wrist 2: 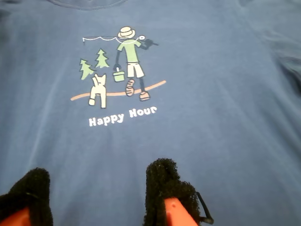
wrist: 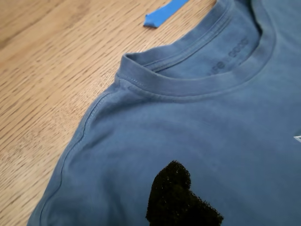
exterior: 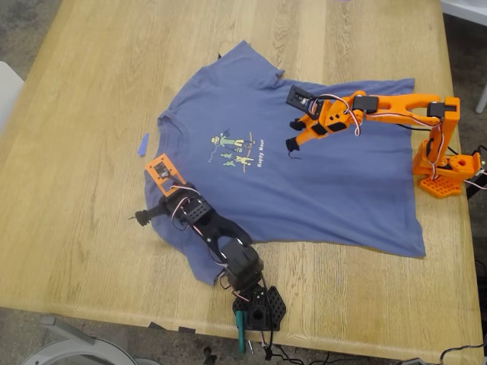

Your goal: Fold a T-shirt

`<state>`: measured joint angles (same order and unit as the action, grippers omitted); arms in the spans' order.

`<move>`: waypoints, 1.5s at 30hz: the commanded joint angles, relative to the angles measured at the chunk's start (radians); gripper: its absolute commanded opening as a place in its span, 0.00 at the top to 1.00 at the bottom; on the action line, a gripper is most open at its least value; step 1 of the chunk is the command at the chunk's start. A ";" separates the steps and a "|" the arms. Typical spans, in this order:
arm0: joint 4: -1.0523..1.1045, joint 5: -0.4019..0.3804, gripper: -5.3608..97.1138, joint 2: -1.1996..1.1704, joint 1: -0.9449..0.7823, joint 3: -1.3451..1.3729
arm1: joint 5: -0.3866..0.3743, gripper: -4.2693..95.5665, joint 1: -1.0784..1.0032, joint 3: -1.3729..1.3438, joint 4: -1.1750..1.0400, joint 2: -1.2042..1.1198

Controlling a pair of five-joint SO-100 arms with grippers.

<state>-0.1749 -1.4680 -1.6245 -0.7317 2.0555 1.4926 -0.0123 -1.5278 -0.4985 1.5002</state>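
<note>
The T-shirt (exterior: 304,182) lies flat on the table (exterior: 84,114). My second gripper (wrist 2: 101,197) hovers wide apart below its print (wrist 2: 120,77). My first gripper (exterior: 139,218) is near its collar (wrist: 188,82); I cannot tell its opening.

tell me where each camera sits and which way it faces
Exterior view: high above the wooden table, looking down on the spread T-shirt and both arms.
First wrist view: on the black arm, looking along my first gripper at the collar and a blue scrap; one black pad shows.
Second wrist view: on the orange arm, above the chest print; my second gripper shows two spread pads.
Shared: both wrist views and the exterior view show the T-shirt.
</note>
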 commanded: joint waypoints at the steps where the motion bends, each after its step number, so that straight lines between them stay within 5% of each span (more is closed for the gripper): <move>1: 0.071 0.008 0.27 0.061 -0.006 -0.166 | -0.026 0.65 0.025 0.006 0.055 -0.011; 26: 0.052 0.005 0.30 0.710 0.006 -0.808 | -0.130 0.67 0.109 0.026 0.227 -0.196; 45: -0.339 -0.173 0.41 0.729 0.083 -0.819 | -0.153 0.67 0.110 -0.032 0.233 -0.144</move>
<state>-0.4326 -1.6168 -0.8698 -0.6934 1.2395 1.3468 0.0920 -1.5616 -0.2684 1.2931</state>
